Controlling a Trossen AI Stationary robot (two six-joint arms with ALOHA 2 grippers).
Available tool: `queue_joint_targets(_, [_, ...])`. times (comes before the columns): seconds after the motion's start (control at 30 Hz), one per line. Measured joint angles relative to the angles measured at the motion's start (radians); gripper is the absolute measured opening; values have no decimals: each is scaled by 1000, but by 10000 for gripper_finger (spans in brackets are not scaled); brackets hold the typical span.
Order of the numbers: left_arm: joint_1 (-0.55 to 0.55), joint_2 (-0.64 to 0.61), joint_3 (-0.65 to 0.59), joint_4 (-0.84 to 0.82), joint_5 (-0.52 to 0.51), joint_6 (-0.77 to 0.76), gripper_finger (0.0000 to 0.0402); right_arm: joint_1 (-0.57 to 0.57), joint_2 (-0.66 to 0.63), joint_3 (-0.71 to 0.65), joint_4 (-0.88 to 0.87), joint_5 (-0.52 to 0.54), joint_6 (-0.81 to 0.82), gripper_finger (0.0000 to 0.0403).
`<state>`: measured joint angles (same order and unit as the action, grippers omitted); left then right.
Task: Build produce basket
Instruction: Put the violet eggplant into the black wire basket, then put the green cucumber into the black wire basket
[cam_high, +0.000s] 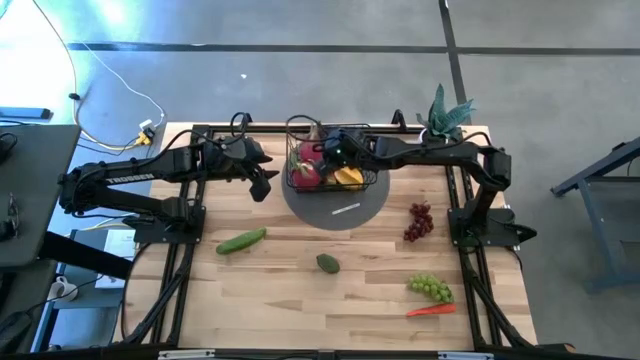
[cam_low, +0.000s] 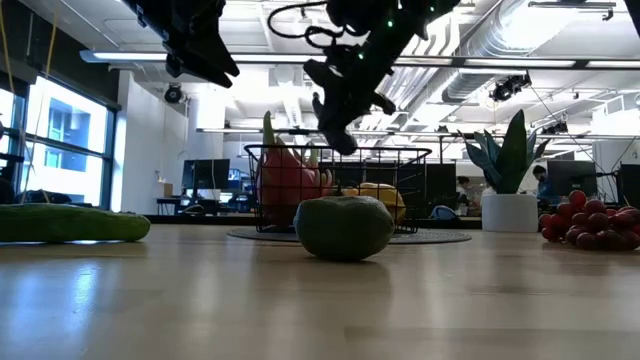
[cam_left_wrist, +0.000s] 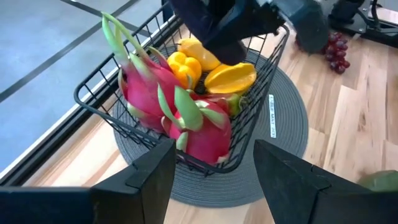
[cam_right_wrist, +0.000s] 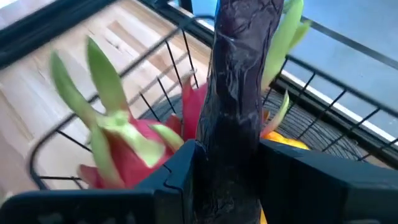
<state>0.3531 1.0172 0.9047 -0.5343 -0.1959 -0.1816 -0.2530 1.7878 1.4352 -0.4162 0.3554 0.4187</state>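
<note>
The basket (cam_high: 330, 160) is set on a round mat (cam_high: 335, 208) at the table's (cam_high: 300, 290) rear centre, dragon fruits (cam_high: 307, 170) inside. A cucumber (cam_high: 241, 241) is placed front-left of it, grapes (cam_high: 418, 221) to its right, a carrot (cam_high: 431, 310) front-right.

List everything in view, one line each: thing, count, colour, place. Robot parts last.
basket: one, black wire, on the mat at the table's far middle.
mat: one, round, grey, under the basket.
dragon fruits: two, pink with green tips, in the basket.
yellow and orange pieces: several, in the basket.
eggplant: one, dark purple, held over the basket.
cucumber: one, green, table left.
round green fruit: one, table middle.
red grapes: one bunch, table right.
green grapes: one bunch, near right.
carrot: one, orange, beside the green grapes.
potted plant: one, green, far right corner.
left gripper: open, left of the basket.
right gripper: shut on the eggplant, above the basket.
</note>
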Motion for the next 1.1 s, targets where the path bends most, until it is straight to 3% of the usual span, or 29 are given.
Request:
queue_joint_targets(0.3, [0, 0, 0, -3, 2, -81, 204, -3, 0, -136, 155, -31, 29, 97])
queue_joint_targets(0.47, [-1, 0, 0, -79, 74, -186, 204, -4, 0, -184, 195, -40, 30, 107])
queue_joint_targets(0.6, [-9, 0, 0, -174, 133, -266, 204, -4, 0, -190, 212, -54, 50, 138])
queue_joint_targets(0.8, [-69, 0, 0, -310, 137, -297, 204, -4, 0, -190, 210, -76, 77, 184])
queue_joint_targets(1.1, [-191, 0, 0, -391, 137, -369, 204, -5, 0, -132, 116, -76, 71, 205])
